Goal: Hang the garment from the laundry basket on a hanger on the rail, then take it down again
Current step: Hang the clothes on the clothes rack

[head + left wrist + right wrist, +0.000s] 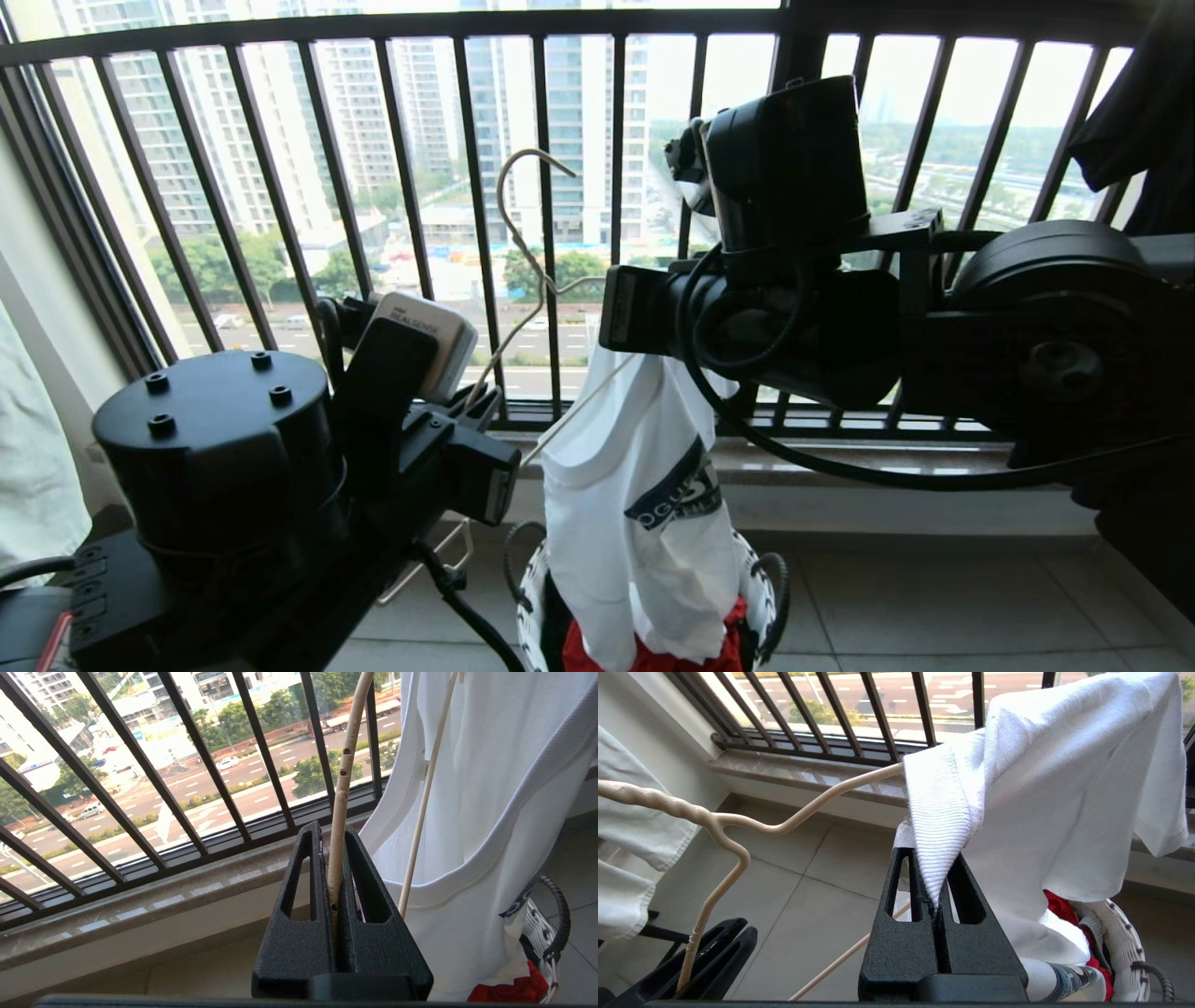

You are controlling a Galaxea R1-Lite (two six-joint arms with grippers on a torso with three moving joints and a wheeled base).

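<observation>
The white garment with a navy graphic hangs above the laundry basket, its lower end still inside. My right gripper is shut on its ribbed collar and holds it up. At lower left my left gripper is shut on one wire of the beige hanger, whose hook points upward before the window. One hanger arm runs under the collar, and its straight bar passes into the neck opening. The rail is out of view.
A black barred window railing and stone sill stand close behind. A red garment lies in the basket. Pale cloth hangs at the left, a dark garment at upper right. Tiled floor lies right of the basket.
</observation>
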